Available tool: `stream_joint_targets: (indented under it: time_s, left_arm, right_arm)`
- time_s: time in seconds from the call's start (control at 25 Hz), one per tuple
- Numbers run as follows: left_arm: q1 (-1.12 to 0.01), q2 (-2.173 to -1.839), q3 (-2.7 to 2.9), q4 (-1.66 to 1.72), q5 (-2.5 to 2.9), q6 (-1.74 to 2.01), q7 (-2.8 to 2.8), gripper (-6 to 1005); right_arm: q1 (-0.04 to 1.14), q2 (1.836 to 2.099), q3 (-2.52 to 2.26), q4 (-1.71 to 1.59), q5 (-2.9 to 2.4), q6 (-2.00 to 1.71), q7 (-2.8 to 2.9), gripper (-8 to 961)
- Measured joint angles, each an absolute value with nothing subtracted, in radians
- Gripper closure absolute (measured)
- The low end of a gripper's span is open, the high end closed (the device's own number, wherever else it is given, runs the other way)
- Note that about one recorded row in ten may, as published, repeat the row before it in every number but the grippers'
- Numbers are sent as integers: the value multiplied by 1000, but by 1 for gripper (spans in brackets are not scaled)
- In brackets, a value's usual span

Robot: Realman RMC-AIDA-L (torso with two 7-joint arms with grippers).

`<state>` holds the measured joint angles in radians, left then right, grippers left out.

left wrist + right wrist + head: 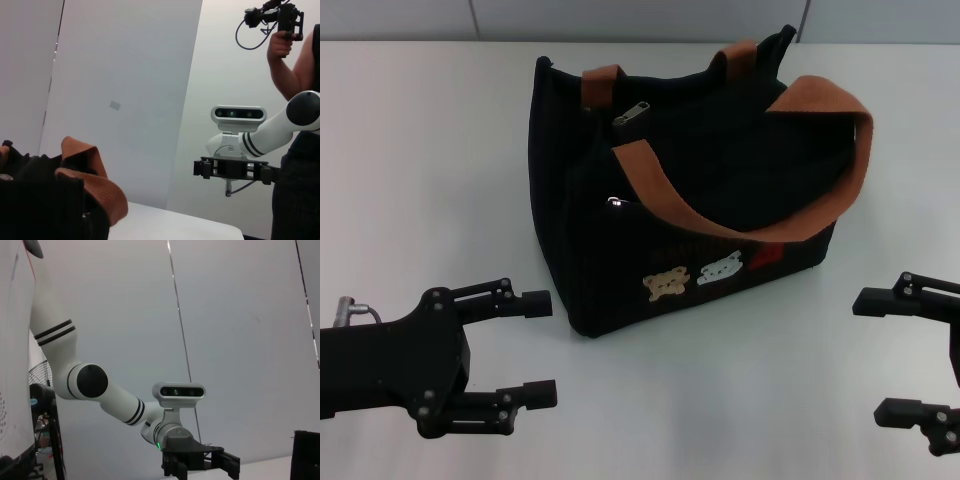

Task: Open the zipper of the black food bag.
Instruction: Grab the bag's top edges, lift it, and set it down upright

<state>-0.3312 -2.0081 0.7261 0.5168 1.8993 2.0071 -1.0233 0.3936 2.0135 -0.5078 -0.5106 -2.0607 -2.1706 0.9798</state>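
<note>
The black food bag (710, 190) stands upright mid-table, its bear and white patches and red label facing me. Two brown-orange handles (665, 205) droop over its top. The zipper's grey oblong pull tab (631, 112) lies at the left end of the bag's top, between the handle roots. My left gripper (542, 348) hovers open at the front left, apart from the bag. My right gripper (876, 357) is open at the front right, also clear of it. The left wrist view shows the bag's top (40, 200) and the right gripper (233, 170) beyond it.
A small shiny pocket pull (615, 203) sits on the bag's left front face. White tabletop (430, 150) spreads around the bag, with a wall behind. A person (300, 125) holding a camera rig stands beyond the right arm. The right wrist view shows the left arm (120, 407) and the bag's edge (306, 455).
</note>
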Motion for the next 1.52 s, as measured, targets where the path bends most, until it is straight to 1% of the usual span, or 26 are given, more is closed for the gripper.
stream_joint_targets:
  time_s: [0.36, 0.6, 0.72, 0.8, 0.88, 1.16, 1.2, 1.52]
  left_arm:
    - [-330, -2010, 729, 517, 1898, 2007, -1025, 212]
    - [-322, -2022, 696, 517, 1893, 1980, -1026, 228]
    - [-309, -2043, 612, 517, 1892, 1918, -1024, 236]
    - [-300, -2064, 539, 509, 1892, 1841, -1018, 242]
    - [-299, -2069, 527, 503, 1891, 1820, -1014, 247]
    - [-343, -2071, 525, 398, 1889, 1724, -992, 266]
    - [-367, -2072, 527, 355, 1893, 1693, -972, 269]
    - [-406, -2075, 528, 251, 1894, 1626, -880, 290]
  right_arm:
    - [394, 2016, -509, -508, -2061, -2170, 984, 114]
    - [382, 2016, -479, -508, -2059, -2164, 986, 113]
    - [374, 2016, -436, -507, -2058, -2159, 987, 113]
    - [360, 2020, -376, -506, -2058, -2153, 987, 113]
    - [355, 2021, -361, -506, -2057, -2153, 987, 113]
    - [344, 2022, -338, -506, -2056, -2151, 987, 114]
    - [344, 2023, -338, -506, -2055, -2146, 987, 114]
    - [344, 2023, -337, -505, -2055, -2141, 987, 113]
